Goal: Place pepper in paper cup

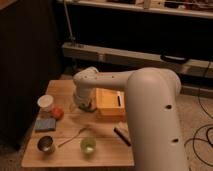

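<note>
My pincer (85,105) hangs low over the wooden table (107,152), just beside the yellow box (110,102). I cannot tell whether it is clenched. The pepper (90,106) shows green right at it. The paper cup (46,102) stands apart, 1 orange ball (58,112) beside it. A dark rack (125,52) runs behind.

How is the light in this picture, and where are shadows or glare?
Camera view: dim, warm light; the background is almost black; the big white robot arm and the short white paper cup are brightest; the hand, low over the light wooden table beside the flat yellow box, lies in the arm's shade; no strong glare.
</note>
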Robot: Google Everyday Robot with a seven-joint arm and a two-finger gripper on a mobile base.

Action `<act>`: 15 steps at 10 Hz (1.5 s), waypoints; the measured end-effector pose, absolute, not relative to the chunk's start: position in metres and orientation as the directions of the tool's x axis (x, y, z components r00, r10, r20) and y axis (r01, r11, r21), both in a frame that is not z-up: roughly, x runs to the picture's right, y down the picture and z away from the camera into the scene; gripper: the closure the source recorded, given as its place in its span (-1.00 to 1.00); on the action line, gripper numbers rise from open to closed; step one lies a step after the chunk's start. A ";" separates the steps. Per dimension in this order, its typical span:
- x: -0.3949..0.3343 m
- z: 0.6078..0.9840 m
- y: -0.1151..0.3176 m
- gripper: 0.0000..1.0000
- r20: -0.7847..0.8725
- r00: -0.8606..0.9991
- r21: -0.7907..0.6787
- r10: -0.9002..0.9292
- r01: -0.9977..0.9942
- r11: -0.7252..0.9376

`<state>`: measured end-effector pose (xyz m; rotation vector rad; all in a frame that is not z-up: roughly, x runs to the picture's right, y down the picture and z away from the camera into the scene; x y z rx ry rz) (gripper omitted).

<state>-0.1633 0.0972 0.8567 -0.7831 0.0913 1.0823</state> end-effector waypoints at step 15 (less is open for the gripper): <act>-0.211 0.884 0.128 -0.29 -0.255 0.698 -0.665 0.669 -0.629 0.403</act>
